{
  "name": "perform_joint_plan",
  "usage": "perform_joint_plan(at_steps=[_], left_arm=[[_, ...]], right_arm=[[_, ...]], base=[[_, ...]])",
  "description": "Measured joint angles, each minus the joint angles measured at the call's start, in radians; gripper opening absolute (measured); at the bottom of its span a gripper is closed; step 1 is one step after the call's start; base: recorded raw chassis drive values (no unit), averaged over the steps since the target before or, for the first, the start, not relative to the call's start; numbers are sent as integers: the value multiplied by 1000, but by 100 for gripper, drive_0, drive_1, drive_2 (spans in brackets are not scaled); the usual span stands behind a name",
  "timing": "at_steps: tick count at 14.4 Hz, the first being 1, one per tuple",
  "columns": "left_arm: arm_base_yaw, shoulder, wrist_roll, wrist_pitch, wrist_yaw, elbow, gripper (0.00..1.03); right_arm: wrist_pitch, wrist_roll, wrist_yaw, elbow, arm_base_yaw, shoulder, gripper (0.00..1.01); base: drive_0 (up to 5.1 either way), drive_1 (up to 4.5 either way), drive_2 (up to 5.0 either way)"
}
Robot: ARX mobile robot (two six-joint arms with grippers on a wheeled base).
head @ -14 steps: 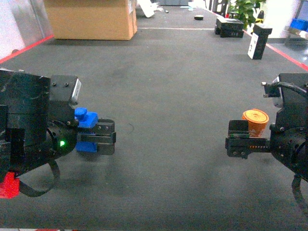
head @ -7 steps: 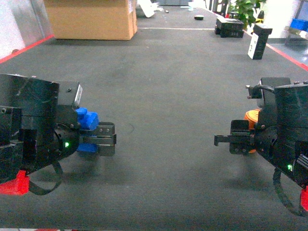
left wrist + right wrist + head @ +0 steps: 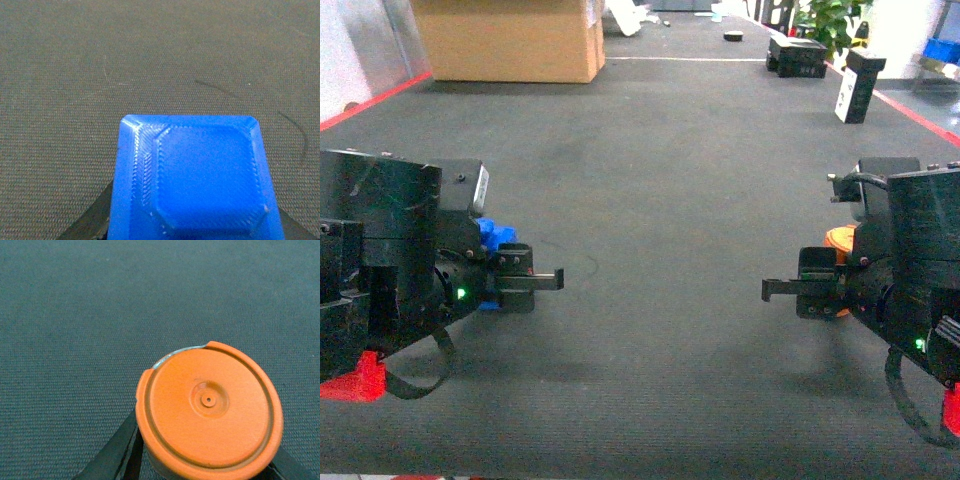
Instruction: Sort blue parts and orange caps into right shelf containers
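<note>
The left gripper (image 3: 530,280) is clamped on a blue faceted plastic part (image 3: 192,180), its bevelled square face filling the left wrist view. The right gripper (image 3: 800,290) grips a round orange plastic cap (image 3: 210,410), mostly hidden in the head view, above the dark ribbed floor mat (image 3: 660,200).

You've got dark ribbed floor matting (image 3: 660,150), a cardboard box (image 3: 510,40) far left, a black case (image 3: 797,55) and a leafy plant (image 3: 832,20) far right, plus a red floor line (image 3: 375,103) at left.

Blue part (image 3: 195,180) — orange cap (image 3: 210,415) — gripped.
</note>
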Motion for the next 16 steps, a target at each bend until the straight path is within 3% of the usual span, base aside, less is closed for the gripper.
perform_joint_plan(at_steps=[5,8,9,10,11,14,15,16], left_arm=[[1,-70,-8,63,-12,-75,44],[3,-255,-11,156,-50,-187,44],[-55,-563,37,187,-143,-366,44],[-173,-912,146,171,-350,-537,43],[-257,-1094,207,138,-489,-611,43],[-321,-1312,259,52,-611,-655,43],[-320,-1376,296,68,-618,-656,43],[-320,-1401,304,49,-613,-652,43]], right_arm=[[40,-1,0,-62,1,-114,43],[90,-22,9,-173,1,-285,43],[110,-53,68,-380,15,-583,43],[-21,-85,164,-575,60,-971,43],[-132,-111,213,-612,65,-1189,43],[-266,-158,266,-613,64,-1492,43],[-274,-166,289,-614,64,-1553,42],[-267,-169,290,-614,71,-1564,42]], base=[[0,0,0],[0,0,0],[0,0,0],[0,0,0],[0,0,0],[0,0,0],[0,0,0],[0,0,0]])
